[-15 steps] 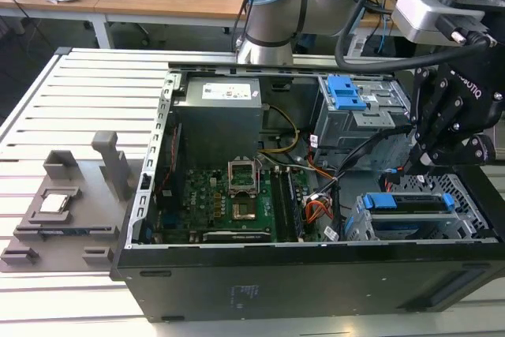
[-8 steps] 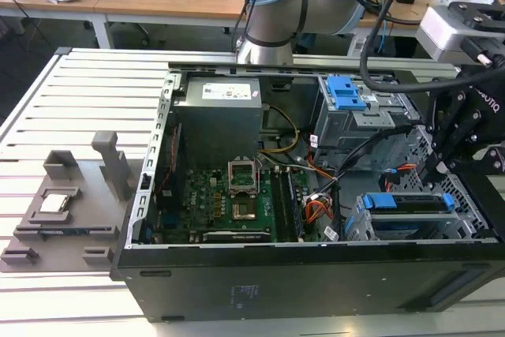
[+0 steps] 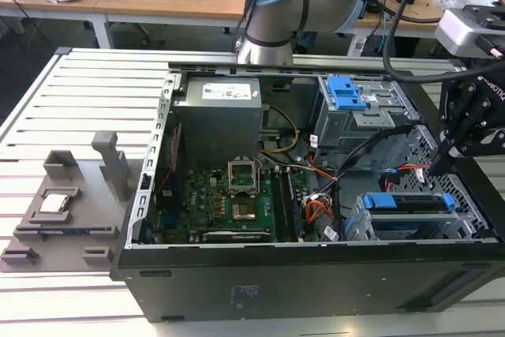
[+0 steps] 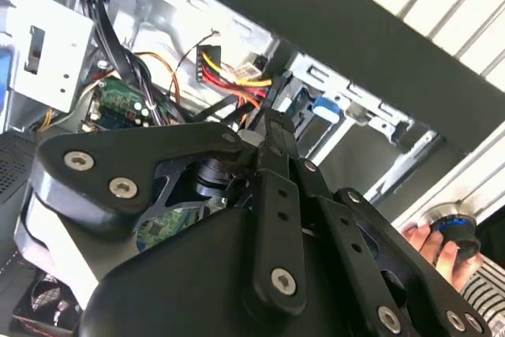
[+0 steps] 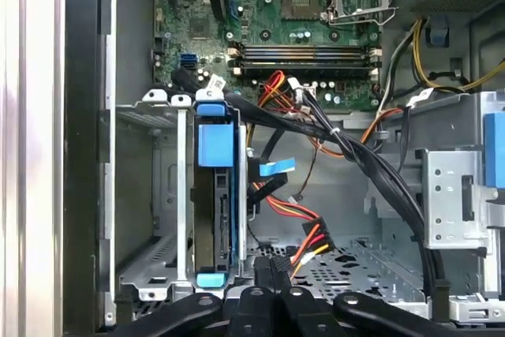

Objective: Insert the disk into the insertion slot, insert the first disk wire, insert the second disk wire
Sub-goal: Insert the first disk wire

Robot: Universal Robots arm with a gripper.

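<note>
The disk [image 3: 406,203], in its blue frame, sits inside the insertion slot [image 3: 359,225], the low silver cage at the case's front corner on the exterior view's right. In the first wrist view the disk [image 5: 217,219] lies seated in the slot [image 5: 150,195]. My gripper [image 3: 443,160] hangs just above and behind that cage, with the fingers [image 5: 264,274] pressed together. The gripper [image 4: 268,120] looks shut, and I make out nothing between the tips. A loose plug on red, yellow and orange wires [image 5: 314,238] lies close in front of the tips. A black cable with a blue tag [image 5: 272,167] ends beside the disk.
The taller grey cage with a blue latch [image 3: 347,96] stands behind the slot. The motherboard [image 3: 229,195] and power supply [image 3: 217,112] take up the case's other half. A grey fixture [image 3: 59,203] lies on the slatted table. A hand [image 4: 430,242] holds a small dark object outside the case.
</note>
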